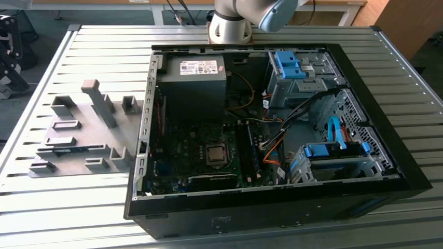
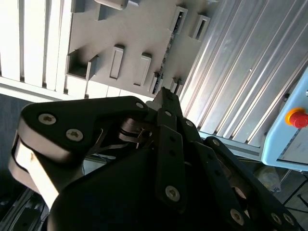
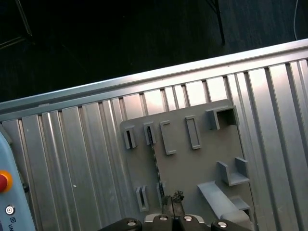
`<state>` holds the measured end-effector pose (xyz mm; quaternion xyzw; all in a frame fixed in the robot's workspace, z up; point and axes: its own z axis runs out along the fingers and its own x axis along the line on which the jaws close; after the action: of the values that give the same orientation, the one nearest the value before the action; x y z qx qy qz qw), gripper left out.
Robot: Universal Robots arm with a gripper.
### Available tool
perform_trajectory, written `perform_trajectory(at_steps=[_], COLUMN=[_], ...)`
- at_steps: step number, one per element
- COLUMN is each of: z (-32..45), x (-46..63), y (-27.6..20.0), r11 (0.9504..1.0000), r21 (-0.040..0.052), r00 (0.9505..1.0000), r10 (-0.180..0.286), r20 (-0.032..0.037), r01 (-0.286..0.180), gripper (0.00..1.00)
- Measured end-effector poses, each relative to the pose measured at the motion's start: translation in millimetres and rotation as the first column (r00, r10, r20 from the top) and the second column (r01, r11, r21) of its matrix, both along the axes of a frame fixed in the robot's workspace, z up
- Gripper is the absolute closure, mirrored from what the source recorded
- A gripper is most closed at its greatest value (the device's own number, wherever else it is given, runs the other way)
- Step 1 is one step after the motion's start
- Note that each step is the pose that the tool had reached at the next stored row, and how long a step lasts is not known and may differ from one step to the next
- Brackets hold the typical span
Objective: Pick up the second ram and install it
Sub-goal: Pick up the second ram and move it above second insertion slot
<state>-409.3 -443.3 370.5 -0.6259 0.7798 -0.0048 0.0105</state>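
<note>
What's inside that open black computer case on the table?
A power supply, a motherboard with its processor socket, blue drive brackets and cables. Whatever lies beneath the power supply and drive cages is hidden.

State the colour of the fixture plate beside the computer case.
Grey fixture plate, best seen in the exterior view.
</note>
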Motion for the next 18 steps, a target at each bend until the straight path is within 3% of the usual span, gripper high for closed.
perform_trajectory(at_steps=[5,10,14,18], z=[0.0,0.0,-0.1,-0.2], x=[0.0,0.0,0.0,-0.2], y=[-0.1,-0.3,-0.3,-0.3], r11=[0.9988,0.9944,0.9875,0.9760], r21=[0.0001,0.0000,0.0001,0.0000], r00=[0.9988,0.9944,0.9875,0.9760], r10=[0.049,0.106,0.158,0.218], r20=[0.0001,0.0000,0.0001,0.0001], r01=[-0.049,-0.106,-0.158,-0.218], gripper=[0.89,0.89,0.89,0.89])
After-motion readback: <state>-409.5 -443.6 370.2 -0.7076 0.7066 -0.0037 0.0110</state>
